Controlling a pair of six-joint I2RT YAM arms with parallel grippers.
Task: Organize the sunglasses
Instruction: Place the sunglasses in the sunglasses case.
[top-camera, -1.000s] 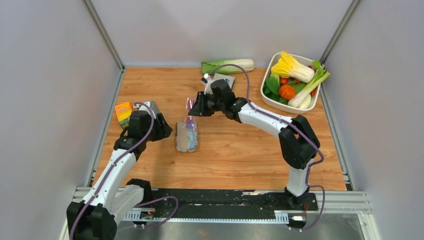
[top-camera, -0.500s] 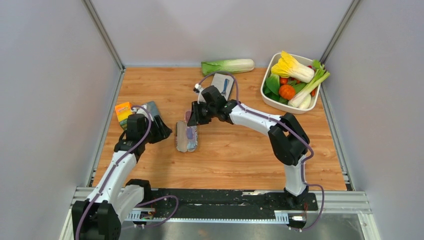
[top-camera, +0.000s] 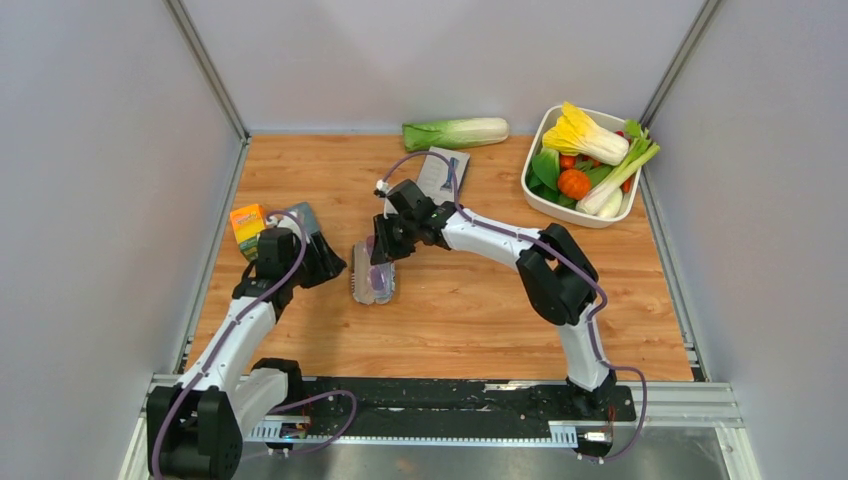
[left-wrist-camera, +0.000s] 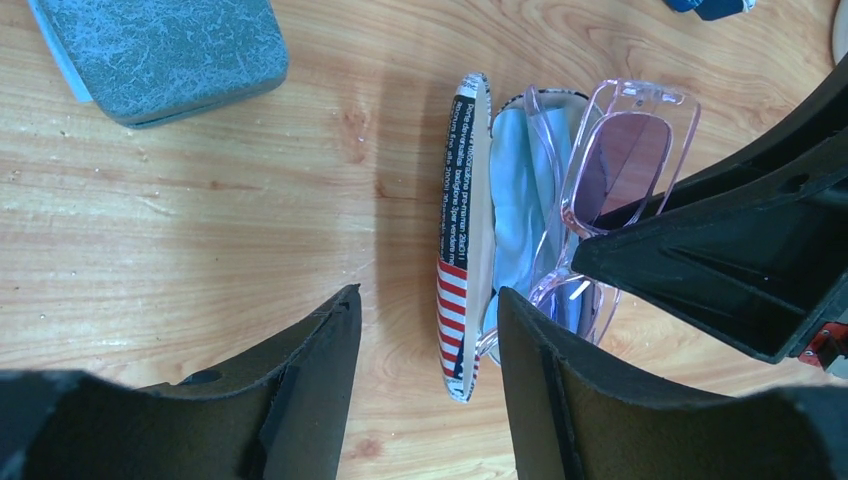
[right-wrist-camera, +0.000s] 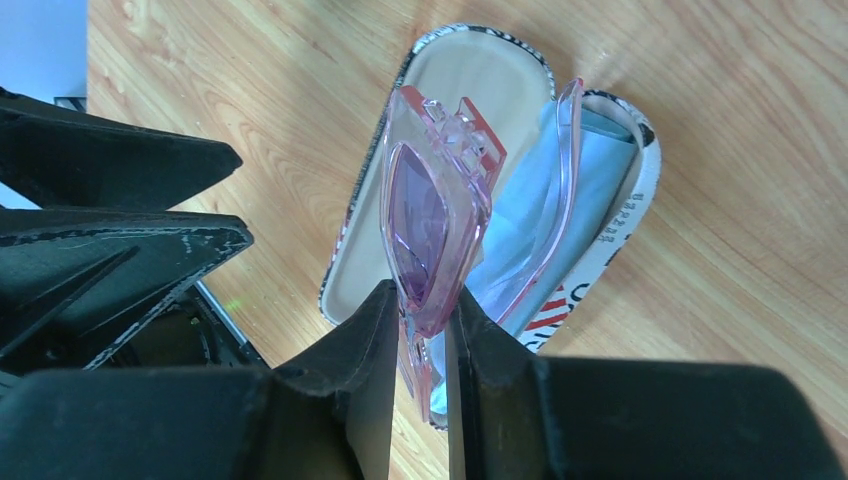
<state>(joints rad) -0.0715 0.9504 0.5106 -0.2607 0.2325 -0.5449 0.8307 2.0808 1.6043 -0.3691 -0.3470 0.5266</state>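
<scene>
The sunglasses (right-wrist-camera: 425, 215), a thin clear-pink frame with purple lenses, are pinched edge-on in my right gripper (right-wrist-camera: 420, 300). They hang partly inside an open case (right-wrist-camera: 455, 100) with a striped printed shell, over a light blue cloth (right-wrist-camera: 530, 225) lying in it. In the top view the right gripper (top-camera: 385, 248) is at the case's (top-camera: 358, 285) far end, with the sunglasses (top-camera: 381, 268) below it. My left gripper (left-wrist-camera: 425, 300) is open and empty just left of the case; the case's lid edge (left-wrist-camera: 462, 230) shows between its fingers, and the sunglasses (left-wrist-camera: 620, 165) lie beyond.
A closed grey-blue case (top-camera: 303, 218) and an orange box (top-camera: 247, 225) lie at the left. A cabbage (top-camera: 455, 132) and a grey card (top-camera: 443, 170) are at the back. A white tub (top-camera: 530, 190) of vegetables stands back right.
My right gripper has moved toward the near side and down, bringing the sunglasses onto the open case. The left arm has barely shifted.
</scene>
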